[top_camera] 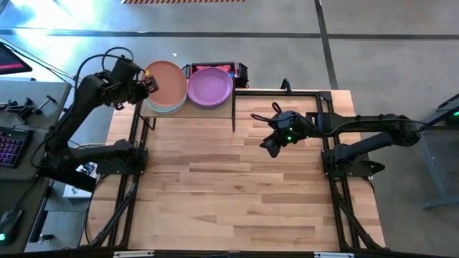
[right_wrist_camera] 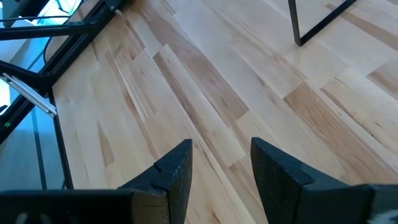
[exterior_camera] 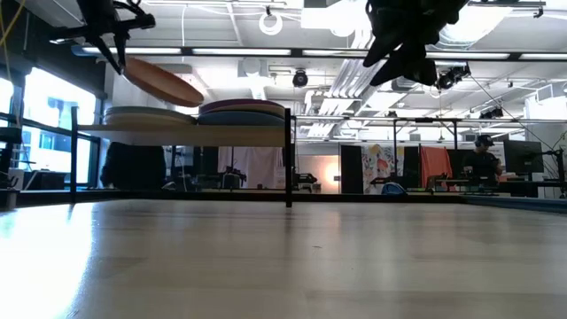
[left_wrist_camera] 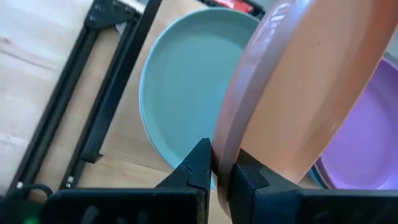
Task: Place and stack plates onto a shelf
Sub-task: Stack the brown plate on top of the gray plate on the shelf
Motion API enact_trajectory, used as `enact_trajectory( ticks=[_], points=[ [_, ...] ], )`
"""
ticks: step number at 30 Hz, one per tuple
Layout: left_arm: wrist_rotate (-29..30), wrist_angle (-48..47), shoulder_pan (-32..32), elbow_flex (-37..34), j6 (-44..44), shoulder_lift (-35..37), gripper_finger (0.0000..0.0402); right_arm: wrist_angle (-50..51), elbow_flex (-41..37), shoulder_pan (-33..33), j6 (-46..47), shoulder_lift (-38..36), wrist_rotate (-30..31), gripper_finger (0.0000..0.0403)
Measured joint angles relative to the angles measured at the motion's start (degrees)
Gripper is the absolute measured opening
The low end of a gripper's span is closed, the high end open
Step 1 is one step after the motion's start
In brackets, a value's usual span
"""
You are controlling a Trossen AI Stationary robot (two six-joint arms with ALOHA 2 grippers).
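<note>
My left gripper (left_wrist_camera: 221, 169) is at the table's far left corner, shut on a terracotta orange plate (top_camera: 166, 82) that hovers tilted over the shelf's left stack. That stack (exterior_camera: 142, 116) is topped by a sage green plate (left_wrist_camera: 186, 87). A purple plate (top_camera: 209, 87) tops the right stack on the shelf (exterior_camera: 199, 135), a light-wood board on thin black supports. My right gripper (right_wrist_camera: 221, 168) is open and empty, hovering above the table's right half, near the shelf's right end (top_camera: 276, 140). My left gripper pinches the terracotta plate by its rim (left_wrist_camera: 225, 146), one finger on each face of the rim, coming from the table's left. The plate is lifted clear and tilted, its far edge dipping toward the stacks (exterior_camera: 182, 93).
Black frame rails (top_camera: 337, 136) run along the table's left and right sides. The wide wooden tabletop (top_camera: 229, 193) spreads in front of the shelf. A red and black object (top_camera: 233, 70) sits behind the shelf. A keyboard (top_camera: 11, 147) lies off the left side.
</note>
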State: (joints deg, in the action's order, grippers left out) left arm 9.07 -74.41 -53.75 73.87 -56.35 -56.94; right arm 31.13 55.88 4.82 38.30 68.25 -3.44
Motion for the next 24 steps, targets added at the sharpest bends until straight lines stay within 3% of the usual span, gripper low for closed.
enact_trajectory(
  ticks=[10, 24],
  points=[
    [-4.21, -3.63, -3.78, 0.0, -0.17, -5.4, 0.0017, 1.25, 0.0, -1.36, 0.2, 0.0, 0.15, 0.0145],
    [-6.66, -3.76, -6.29, 0.0, 2.58, -5.88, 0.0023, 1.32, 0.0, -4.98, 0.17, 0.0, 4.04, 0.0145]
  ],
)
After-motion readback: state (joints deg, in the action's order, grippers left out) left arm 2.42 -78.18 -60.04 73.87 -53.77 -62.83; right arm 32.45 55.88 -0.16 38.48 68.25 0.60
